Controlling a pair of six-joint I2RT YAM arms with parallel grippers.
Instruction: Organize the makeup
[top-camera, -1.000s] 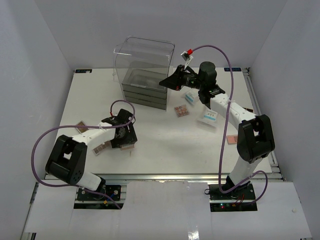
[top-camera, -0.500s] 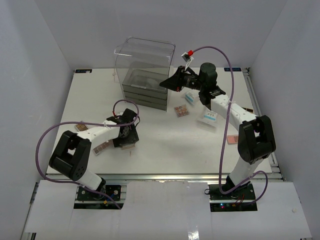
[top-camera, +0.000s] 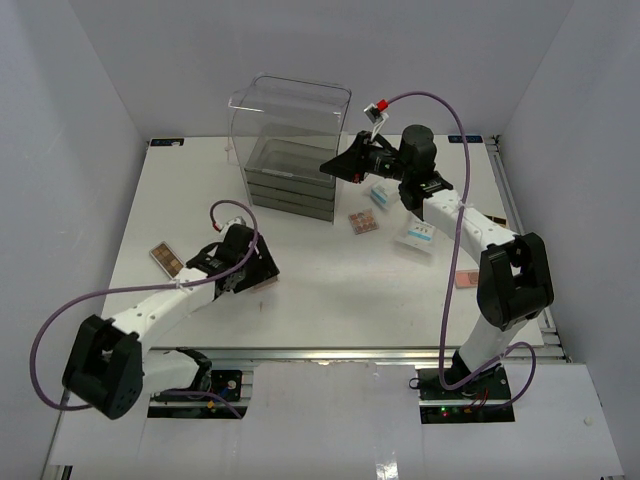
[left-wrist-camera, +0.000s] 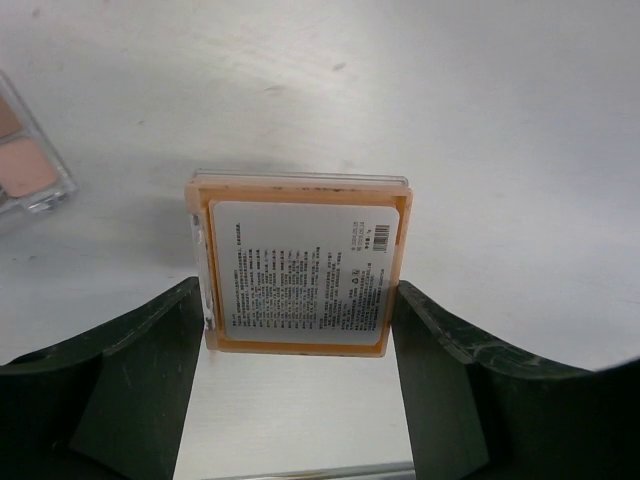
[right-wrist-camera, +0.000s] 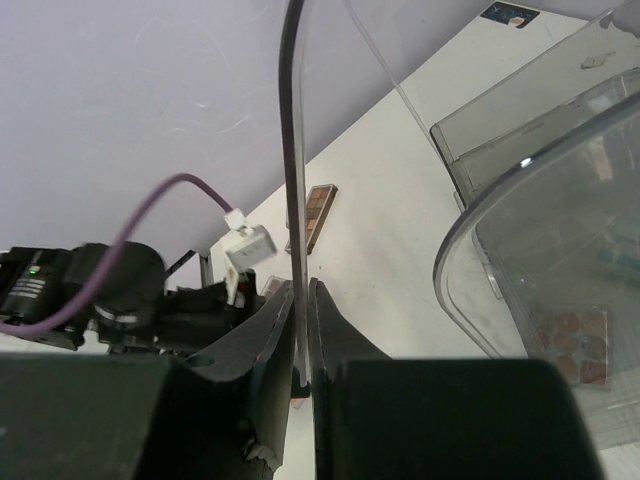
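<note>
Left fingers (left-wrist-camera: 130, 370) on square orange palette (left-wrist-camera: 300, 265); right fingers (right-wrist-camera: 340, 345) on clear panel (right-wrist-camera: 292, 150)

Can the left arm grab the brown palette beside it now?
Probably not yet: the left gripper is pinching the orange palette. The brown palette lies close, nothing between, so likely once it lets go.

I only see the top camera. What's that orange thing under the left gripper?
Observer: An orange palette, clamped in the left gripper. Its printed label faces the wrist camera.
Operator: Is the right gripper really holding the box?
Observer: Yes. Its wrist camera shows it shut on the box's thin clear wall.
</note>
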